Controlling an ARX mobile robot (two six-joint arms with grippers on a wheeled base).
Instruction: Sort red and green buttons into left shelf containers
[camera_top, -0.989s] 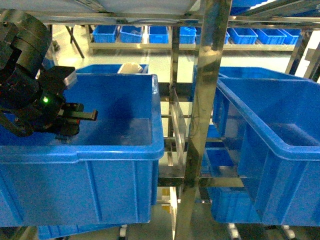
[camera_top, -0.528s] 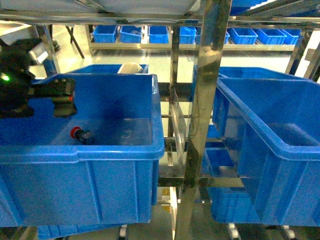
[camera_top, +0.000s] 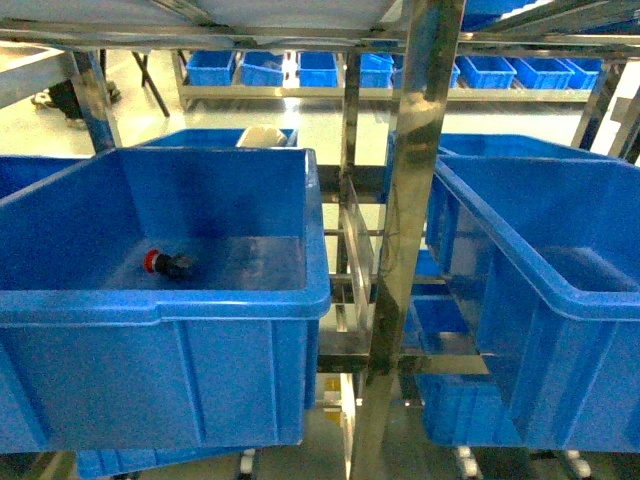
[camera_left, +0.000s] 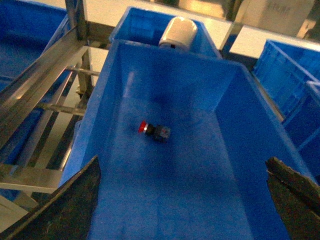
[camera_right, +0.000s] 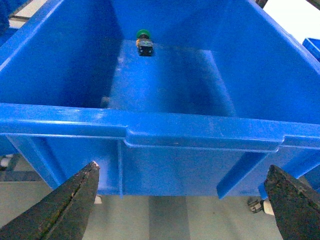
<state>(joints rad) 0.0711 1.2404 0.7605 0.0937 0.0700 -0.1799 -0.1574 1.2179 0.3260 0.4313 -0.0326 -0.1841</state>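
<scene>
The red button (camera_top: 165, 263) lies on its side on the floor of the left deep blue bin (camera_top: 160, 300). In the left wrist view the red button (camera_left: 154, 131) rests mid-floor of that bin (camera_left: 112, 100), and my left gripper (camera_left: 182, 200) hangs open above it, holding nothing. The green button (camera_right: 144, 42) lies at the far end of another deep blue bin (camera_right: 150, 127). My right gripper (camera_right: 180, 200) is open and holds nothing, outside that bin's near wall. Neither gripper shows in the head view.
A steel shelf post (camera_top: 410, 200) stands between the left bin and a second deep blue bin (camera_top: 520, 260) on the right. A white object (camera_left: 177, 32) sits in the bin behind. Small blue trays (camera_top: 320, 68) line a far shelf.
My left arm, first over the left bin, has drawn back up and left out of the head view. The red button now lies uncovered on the bin floor.
</scene>
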